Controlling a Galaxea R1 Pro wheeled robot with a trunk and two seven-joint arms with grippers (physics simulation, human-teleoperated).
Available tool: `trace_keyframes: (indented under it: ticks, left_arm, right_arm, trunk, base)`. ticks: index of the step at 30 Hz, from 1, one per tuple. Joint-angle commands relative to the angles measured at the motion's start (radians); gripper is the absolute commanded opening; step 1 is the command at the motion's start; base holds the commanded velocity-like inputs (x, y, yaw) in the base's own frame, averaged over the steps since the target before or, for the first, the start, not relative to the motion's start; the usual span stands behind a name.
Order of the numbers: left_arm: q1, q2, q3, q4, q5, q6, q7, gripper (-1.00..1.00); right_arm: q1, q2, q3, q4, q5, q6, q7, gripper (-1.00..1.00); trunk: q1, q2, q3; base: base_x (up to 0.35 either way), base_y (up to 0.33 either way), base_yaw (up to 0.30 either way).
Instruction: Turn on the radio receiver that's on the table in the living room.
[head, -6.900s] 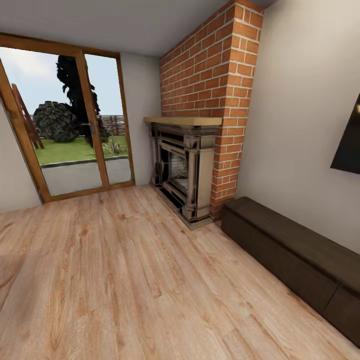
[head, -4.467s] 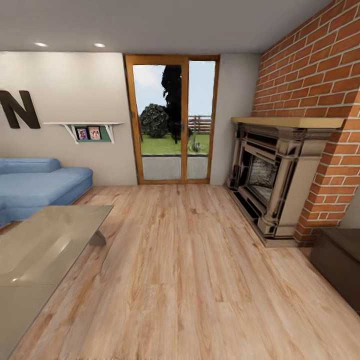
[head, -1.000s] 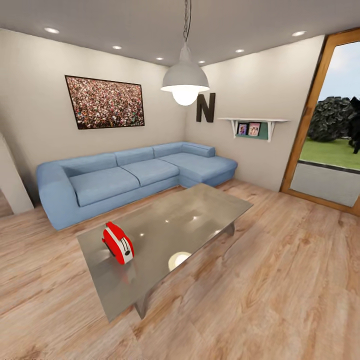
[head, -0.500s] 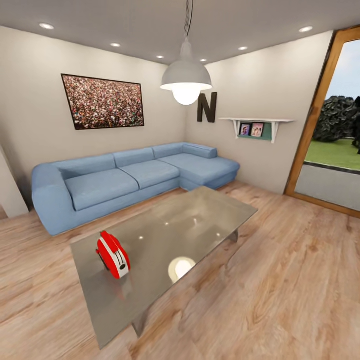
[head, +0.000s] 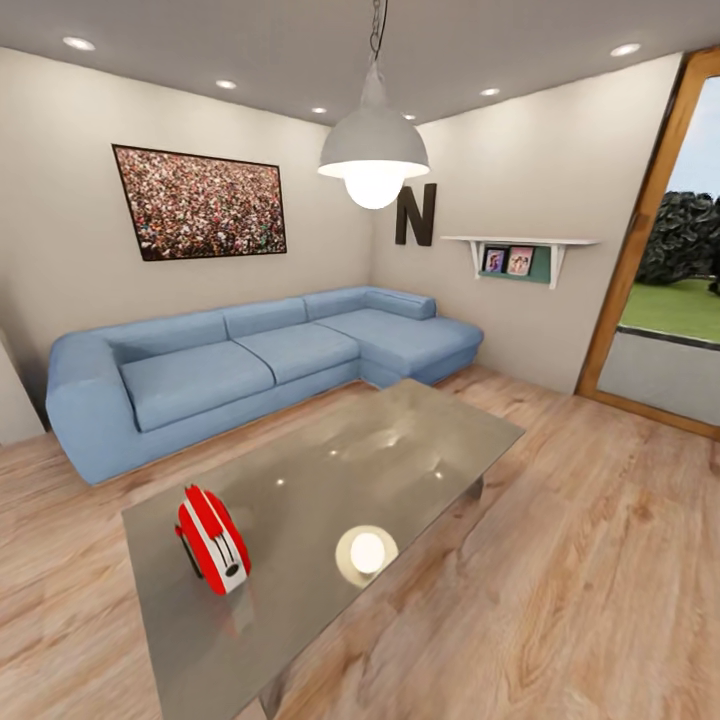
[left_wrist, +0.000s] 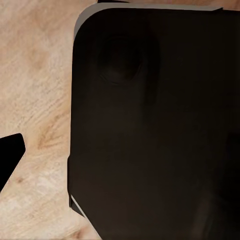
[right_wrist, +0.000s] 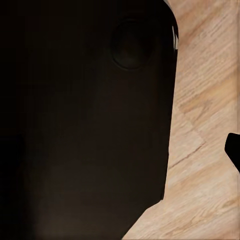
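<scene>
So in the head view, starting at the left, there's the framed crowd picture (head: 200, 203) on the beige wall, and under it the blue sectional sofa (head: 250, 365) running along that wall and turning the corner. In front of the sofa sits the table (head: 400, 450), big glossy grey top, and the radio receiver (head: 211, 540) is standing upright on it, near the table's left end, well in from the edges. It's the little red box with white stripes, seen mostly end-on, so I can't make out the dial from here. Just to the right of it on the tabletop there's a round bright spot (head: 366, 553), which looks like the reflection of the pendant lamp (head: 374, 160) hanging above. Further right on the back wall you get a dark letter N (head: 415, 214), then a white shelf (head: 520, 255) with a couple of small photos on it, and at the far right edge a wood-framed glass door (head: 655, 250) with grass outside. Light wood plank floor (head: 580, 560) all around. The wrist views are no help: each one is mostly a big dark blocky body (left_wrist: 155, 125) (right_wrist: 85, 115) over the wood floor, so honestly can't tell whether either set of fingers is open or closed.
</scene>
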Motion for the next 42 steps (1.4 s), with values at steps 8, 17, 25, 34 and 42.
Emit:
trace_keyframes:
  ticks: [8,17,25,34,42]
  left_arm:
    - [0.0,0.0,0.001,0.0,0.0,0.0,0.0,1.0]
    - [0.0,0.0,0.001,0.0,0.0,0.0,0.0,1.0]
    - [0.0,0.0,0.001,0.0,0.0,0.0,0.0,1.0]
    - [0.0,-0.001,0.001,0.0,0.0,0.0,0.0,1.0]
    - [0.0,-0.002,0.001,0.0,0.0,0.0,0.001,1.0]
  right_arm:
    - [0.0,0.0,0.0,0.0,0.0,-0.001,0.0,1.0]
    - [0.0,-0.001,0.0,0.0,0.001,-0.001,0.0,1.0]
    - [0.0,-0.001,0.0,0.0,0.002,-0.002,0.0,1.0]
    - [0.0,0.0,0.001,-0.001,0.002,-0.002,0.0,1.0]
    - [0.0,0.0,0.002,0.0,0.002,-0.002,0.0,1.0]
  trunk:
    - [0.0,0.0,0.0]
    - [0.0,0.0,0.0]
    - [0.0,0.0,0.0]
    - [0.0,0.0,0.0]
    - [0.0,0.0,0.0]
  base:
    - [0.029,0.0,0.04]
    - [0.001,0.0,0.247]
    - [0.0,0.0,0.269]
    - [0.0,0.0,0.27]
    - [0.0,0.0,0.27]
